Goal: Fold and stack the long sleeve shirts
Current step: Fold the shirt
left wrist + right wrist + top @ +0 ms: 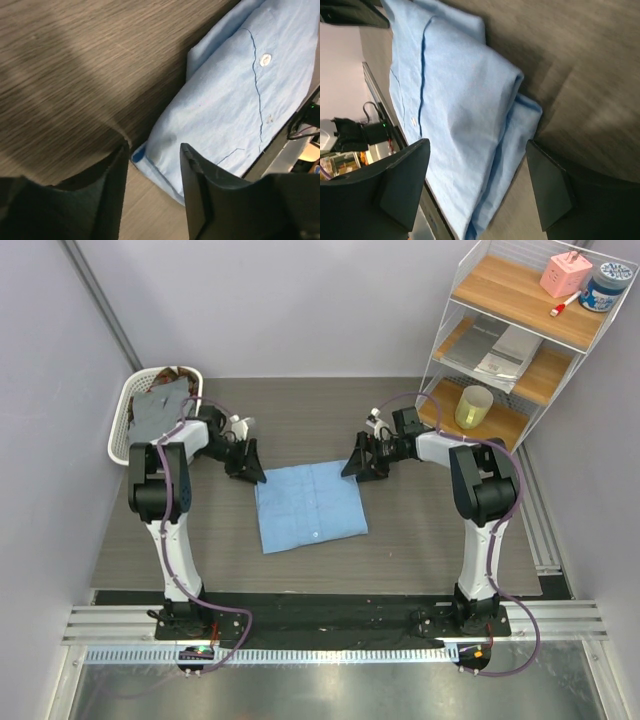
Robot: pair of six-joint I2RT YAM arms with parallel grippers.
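Observation:
A light blue long sleeve shirt point(310, 505), folded into a rectangle, lies flat in the middle of the table. My left gripper point(247, 466) sits at its far left corner and my right gripper point(358, 464) at its far right corner. In the left wrist view the left gripper point(152, 165) is open, and the corner of the blue shirt point(225, 100) lies loose at its fingertips. The right gripper point(477, 170) is open wide in its own view, over the layered corner of the shirt point(455, 100) and not pinching it. A grey shirt point(160, 410) fills the basket.
A white basket point(120, 428) stands at the far left, with brown cloth point(178, 374) at its back. A wire shelf unit point(520, 340) at the far right holds a yellow cup point(473, 407), papers and small containers. Walls close in on both sides.

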